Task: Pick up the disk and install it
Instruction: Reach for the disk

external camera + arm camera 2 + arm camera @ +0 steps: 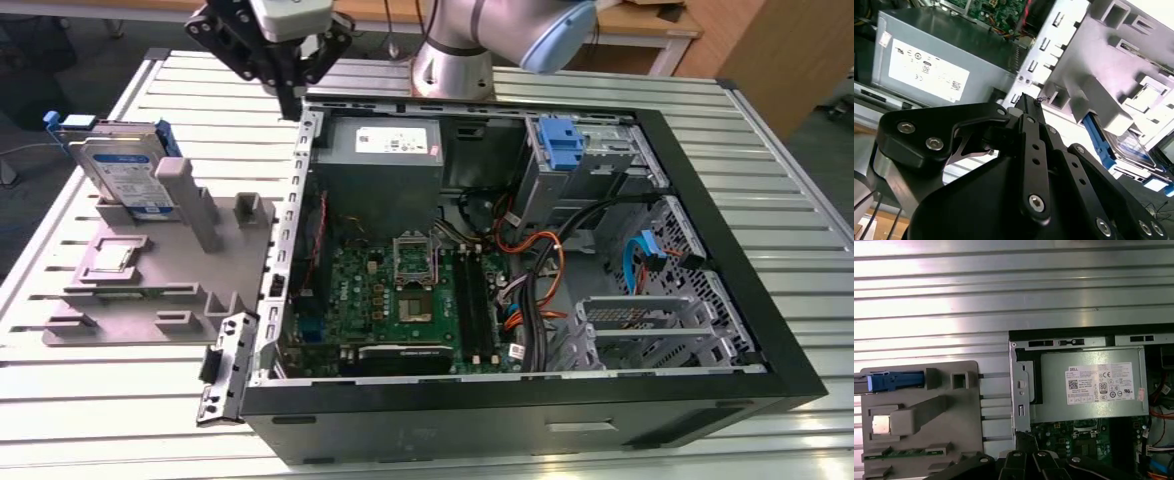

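The disk [123, 168] stands on edge in a slot of the grey holder [147, 275] at the exterior view's left, its white-and-blue label facing outward and blue rails along its edges. My gripper [290, 100] hangs above the back left corner of the open computer case [534, 400], to the exterior view's right of the disk and well apart from it. Its fingers are shut with nothing between them. In the second wrist view the shut gripper [1026, 100] points toward the holder [1114, 65], with the disk [1126, 146] beyond. The first wrist view shows the disk [894, 381] edge on.
Inside the case, a grey power-supply box [387, 150] sits at the back next to the motherboard [400, 300]. A bare blue bracket [563, 148] on a metal cage stands at the back right, and another metal cage [641, 325] at the front right. Cables run between them.
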`<action>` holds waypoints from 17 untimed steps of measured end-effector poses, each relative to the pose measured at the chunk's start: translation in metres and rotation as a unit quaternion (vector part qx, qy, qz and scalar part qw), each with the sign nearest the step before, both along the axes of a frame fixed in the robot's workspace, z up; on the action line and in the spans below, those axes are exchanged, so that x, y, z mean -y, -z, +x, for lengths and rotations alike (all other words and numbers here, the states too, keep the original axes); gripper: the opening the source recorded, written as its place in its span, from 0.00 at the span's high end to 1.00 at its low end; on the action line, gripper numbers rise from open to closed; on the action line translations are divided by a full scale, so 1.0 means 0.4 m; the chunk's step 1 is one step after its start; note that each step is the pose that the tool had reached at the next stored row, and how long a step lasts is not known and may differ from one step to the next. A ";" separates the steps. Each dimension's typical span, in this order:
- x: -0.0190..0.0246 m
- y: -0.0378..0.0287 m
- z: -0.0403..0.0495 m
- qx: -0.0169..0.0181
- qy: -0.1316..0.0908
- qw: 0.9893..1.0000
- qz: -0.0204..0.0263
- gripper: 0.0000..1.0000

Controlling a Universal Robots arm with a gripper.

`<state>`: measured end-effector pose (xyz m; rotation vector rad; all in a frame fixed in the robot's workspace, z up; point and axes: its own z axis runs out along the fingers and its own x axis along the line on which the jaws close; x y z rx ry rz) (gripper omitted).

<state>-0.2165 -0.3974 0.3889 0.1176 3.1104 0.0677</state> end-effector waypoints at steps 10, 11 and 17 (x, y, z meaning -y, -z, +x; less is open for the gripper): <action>-0.002 0.003 -0.091 0.000 0.000 1.000 0.000 0.90; -0.002 0.003 -0.099 0.000 0.000 1.000 0.000 0.90; -0.003 0.005 -0.158 0.000 0.000 1.000 0.000 0.90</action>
